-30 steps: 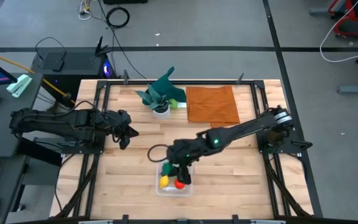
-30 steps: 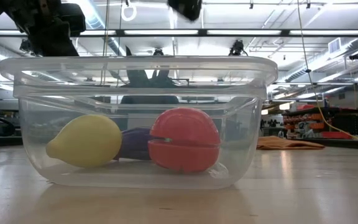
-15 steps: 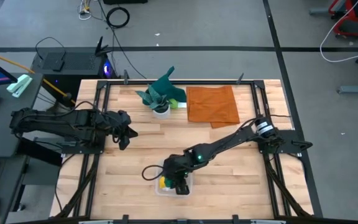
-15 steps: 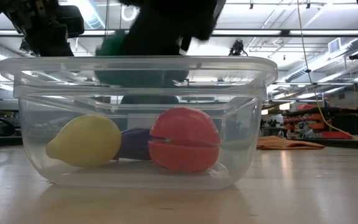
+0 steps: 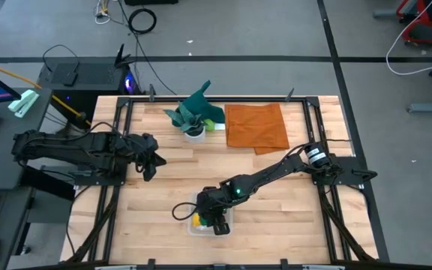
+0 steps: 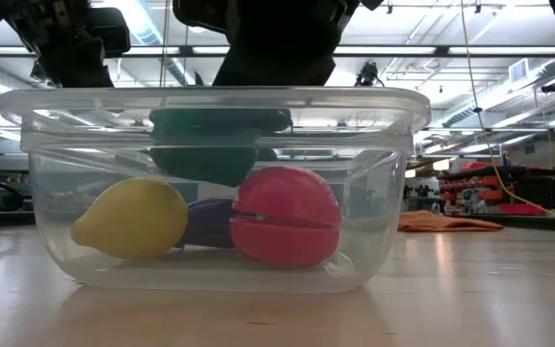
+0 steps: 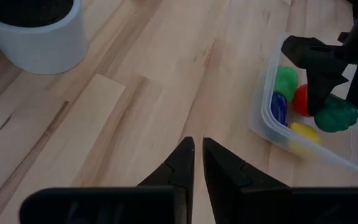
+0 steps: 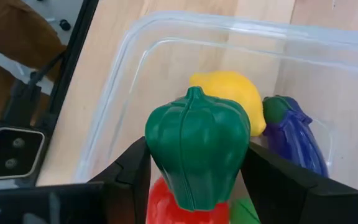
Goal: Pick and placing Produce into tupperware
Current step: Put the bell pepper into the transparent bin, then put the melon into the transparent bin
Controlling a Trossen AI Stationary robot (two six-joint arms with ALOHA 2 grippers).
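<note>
The clear tupperware [image 5: 228, 228] sits near the table's near edge. In the low view it [image 6: 383, 193] holds a yellow piece [image 6: 133, 218], a purple one [image 6: 205, 224] and a red one [image 6: 287, 217]. The right wrist view adds a light green piece [image 8: 246, 213] beside the red one [image 8: 179, 208]. My right gripper [image 5: 214, 217] hangs over the box, shut on the dark green pepper [image 8: 197, 146], which is just below the rim [image 6: 222, 145]. My left gripper [image 5: 153, 160] waits at the table's left, shut. My right gripper pinches the dark green pepper by its two flanks [image 8: 157, 155], one finger [image 8: 129, 171] on each side. The fingers come from above, pointing down into the box. The pepper is lifted clear, hanging inside the box just above the red and purple pieces [image 6: 210, 164].
A teal-leaved plant in a white pot [image 5: 194, 120] and an orange-brown cloth [image 5: 255, 125] lie by the far edge. Bare wood stretches between my left gripper and the box [image 7: 166, 81]. Black frame rails border the table [image 5: 118, 150].
My right gripper has moved from the box's far side toward the near edge and down, carrying the dark green pepper from above the rim into the box. The other pieces and the box have stayed put.
</note>
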